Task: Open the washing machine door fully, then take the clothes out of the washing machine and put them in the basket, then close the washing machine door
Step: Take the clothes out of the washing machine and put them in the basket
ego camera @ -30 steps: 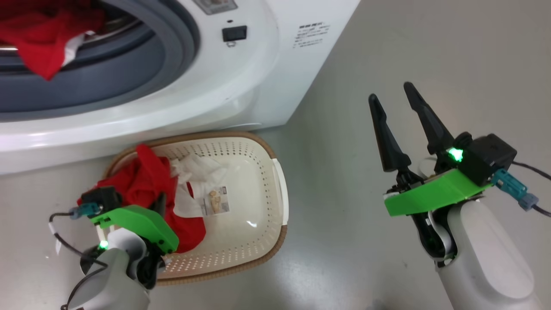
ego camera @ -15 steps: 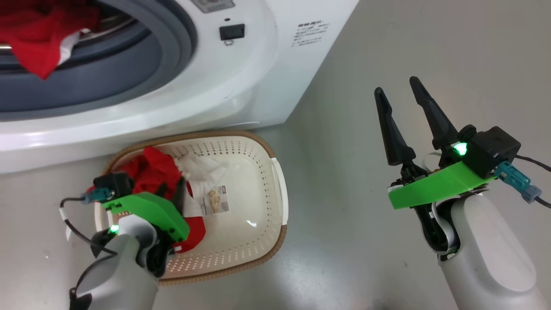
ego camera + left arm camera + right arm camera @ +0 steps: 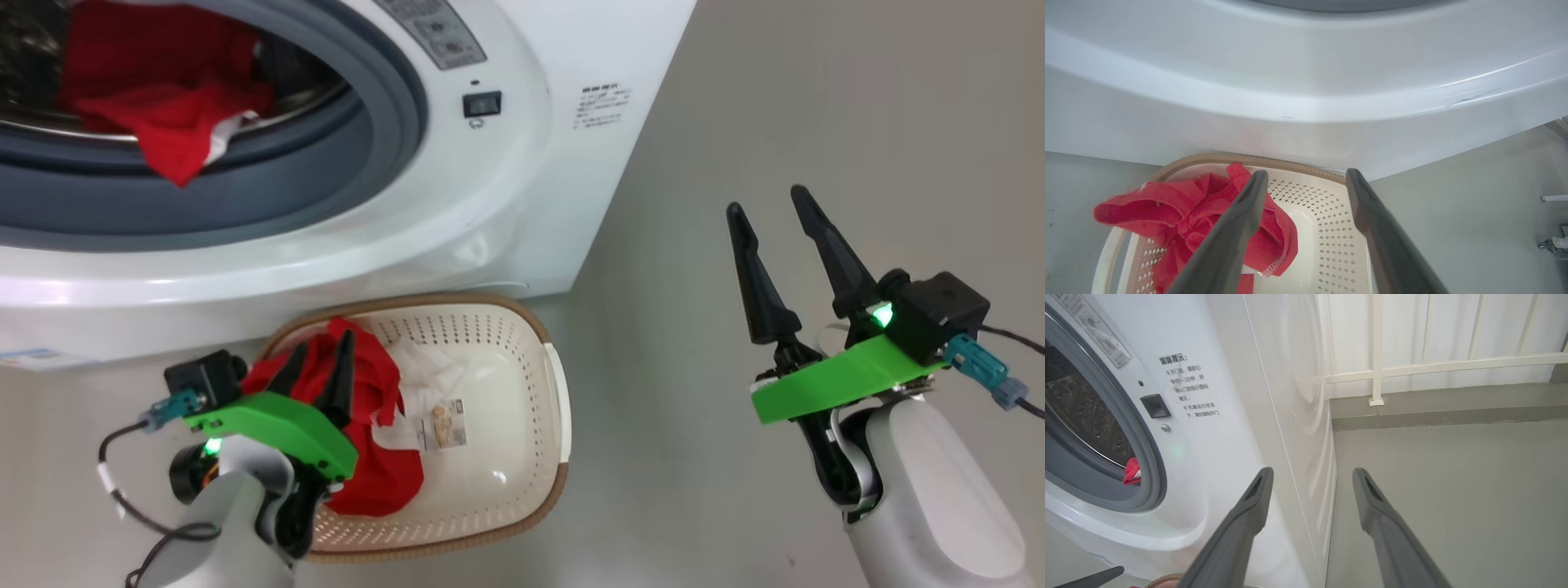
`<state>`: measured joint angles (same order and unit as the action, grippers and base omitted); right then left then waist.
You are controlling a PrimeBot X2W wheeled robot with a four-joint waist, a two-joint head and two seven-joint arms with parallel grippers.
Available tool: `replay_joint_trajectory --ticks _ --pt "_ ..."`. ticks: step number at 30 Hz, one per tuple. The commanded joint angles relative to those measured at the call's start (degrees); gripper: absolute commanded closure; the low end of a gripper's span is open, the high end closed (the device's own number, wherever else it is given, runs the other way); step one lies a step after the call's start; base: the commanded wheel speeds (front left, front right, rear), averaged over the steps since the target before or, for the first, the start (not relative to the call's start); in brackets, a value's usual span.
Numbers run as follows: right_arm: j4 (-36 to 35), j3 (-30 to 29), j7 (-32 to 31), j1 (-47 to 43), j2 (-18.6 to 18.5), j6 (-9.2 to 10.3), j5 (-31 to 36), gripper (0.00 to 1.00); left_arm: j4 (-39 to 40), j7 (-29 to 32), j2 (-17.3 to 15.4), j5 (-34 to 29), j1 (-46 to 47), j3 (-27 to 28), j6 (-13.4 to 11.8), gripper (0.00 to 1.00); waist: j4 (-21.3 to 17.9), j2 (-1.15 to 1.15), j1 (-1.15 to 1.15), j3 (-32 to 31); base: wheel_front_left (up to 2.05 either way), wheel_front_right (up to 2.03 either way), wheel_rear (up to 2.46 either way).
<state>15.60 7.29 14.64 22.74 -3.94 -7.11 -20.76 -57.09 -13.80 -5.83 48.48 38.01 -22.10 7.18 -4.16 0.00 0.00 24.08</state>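
The left gripper [image 3: 322,347] is hanging over the basket [image 3: 506,314] with its claw wide and holding nothing. One finger is sitting just over the red clothes [image 3: 371,408] lying in the basket's left side. More red clothes [image 3: 163,122] are waiting in the washing machine [image 3: 506,204], with one corner spilling onto the grey rubber ring [image 3: 384,122]. They are looking soft, light and floppy, so pinching a thick fold is looking best. The right gripper [image 3: 766,202] is waiting wide and empty over the smooth grey floor [image 3: 694,163] beside the machine, and a white railing [image 3: 1376,347] is standing behind.
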Motion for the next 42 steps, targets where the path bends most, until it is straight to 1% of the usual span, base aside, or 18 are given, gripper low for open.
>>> replay_joint_trajectory --ticks 1,3,7,10,11,15,18,23,28,35,42 --pt "-1.4 0.6 0.4 -1.4 0.0 -0.37 -0.3 0.00 2.0 -1.0 -2.7 -0.4 -2.0 1.1 0.3 0.00 1.6 0.00 0.00 -3.0 0.00 0.00 0.00" --pt "-1.6 0.5 0.4 -2.2 0.1 -0.37 -0.4 0.00 4.2 -1.1 -3.9 -2.7 -2.8 1.7 0.1 0.00 2.0 0.00 0.00 -4.3 0.00 0.00 0.00" --pt "-2.4 0.1 0.4 -3.4 0.2 -0.37 -0.3 0.00 12.5 -1.2 -4.7 -8.7 -6.5 5.9 -1.9 0.00 2.7 0.00 0.00 -6.7 0.00 0.00 0.00" --pt "-2.8 -0.1 0.4 -4.2 0.3 -0.37 0.0 0.00 18.9 -1.2 -4.2 -12.4 -10.1 9.5 -2.8 0.00 3.1 0.00 0.00 -8.3 0.00 0.00 0.00" --pt "-2.8 -0.1 0.4 -4.2 0.3 -0.37 0.0 0.00 18.9 -1.2 -4.2 -12.4 -10.1 9.5 -2.8 0.00 3.1 0.00 0.00 -8.3 0.00 0.00 0.00" --pt "-3.1 0.0 0.4 -5.0 0.3 -0.37 0.3 0.00 26.4 -1.2 -3.2 -16.5 -14.2 14.2 -3.1 0.00 3.1 0.00 0.00 -10.0 0.00 0.00 0.00" --pt "-3.4 -0.3 0.4 -5.6 0.4 -0.37 0.6 0.00 30.5 -1.2 -2.0 -19.1 -17.0 16.8 -3.2 0.00 3.1 0.00 0.00 -11.2 0.00 0.00 0.00" --pt "-3.6 -1.4 0.4 -7.1 0.5 -0.37 0.9 0.00 34.8 -1.2 -1.0 -22.5 -20.2 20.3 -3.2 0.00 3.0 0.00 0.00 -13.3 0.00 0.00 0.00" --pt "-3.6 -2.1 0.4 -8.4 0.6 -0.37 0.6 0.00 38.7 -1.2 -0.6 -25.5 -22.9 23.0 -2.3 0.00 2.4 0.00 0.00 -14.9 0.00 0.00 0.00" --pt "-3.7 -3.9 0.4 -10.5 0.7 -0.37 1.0 0.00 44.7 -1.2 0.7 -30.8 -26.8 26.0 -1.9 0.00 2.1 0.00 0.00 -16.7 0.00 0.00 0.00" --pt "-3.5 -4.3 0.4 -12.1 0.6 -0.37 1.3 0.00 46.2 -1.2 1.9 -32.9 -29.3 27.6 -1.0 0.00 2.3 0.00 0.00 -17.3 0.00 0.00 0.00"
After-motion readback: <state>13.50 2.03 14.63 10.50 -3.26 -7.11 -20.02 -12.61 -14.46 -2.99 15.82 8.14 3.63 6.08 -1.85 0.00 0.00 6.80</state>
